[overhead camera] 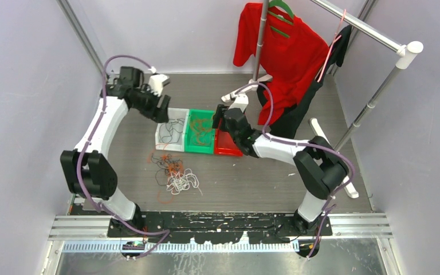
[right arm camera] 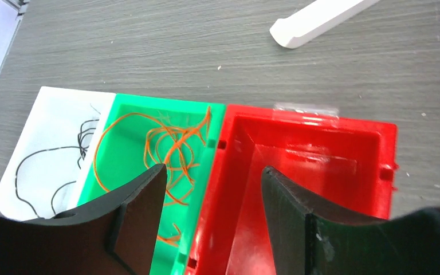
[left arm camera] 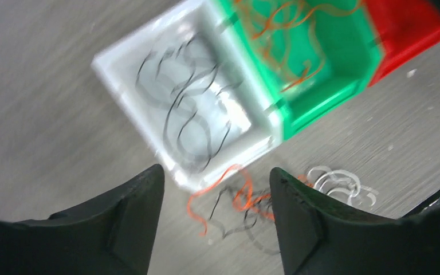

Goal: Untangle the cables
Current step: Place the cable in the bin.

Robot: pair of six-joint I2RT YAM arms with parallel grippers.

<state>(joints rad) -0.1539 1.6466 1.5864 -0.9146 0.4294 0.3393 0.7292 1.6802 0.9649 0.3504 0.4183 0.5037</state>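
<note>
Our left gripper [left arm camera: 214, 182] and right gripper [right arm camera: 212, 176] both hang spread and empty, the cables [left arm camera: 243, 200] lying tangled below the left jaws' gap, light, limp and springy, so we judge pinching one loose orange end best.

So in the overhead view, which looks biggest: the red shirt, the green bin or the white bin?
1. Red shirt, by far.
2. Green bin and white bin look alike; I wouldn't rank them.

The cables [overhead camera: 175, 172] are orange, black and white; white bin [right arm camera: 57, 109], green bin [right arm camera: 160, 102], red bin [right arm camera: 309, 143].
</note>
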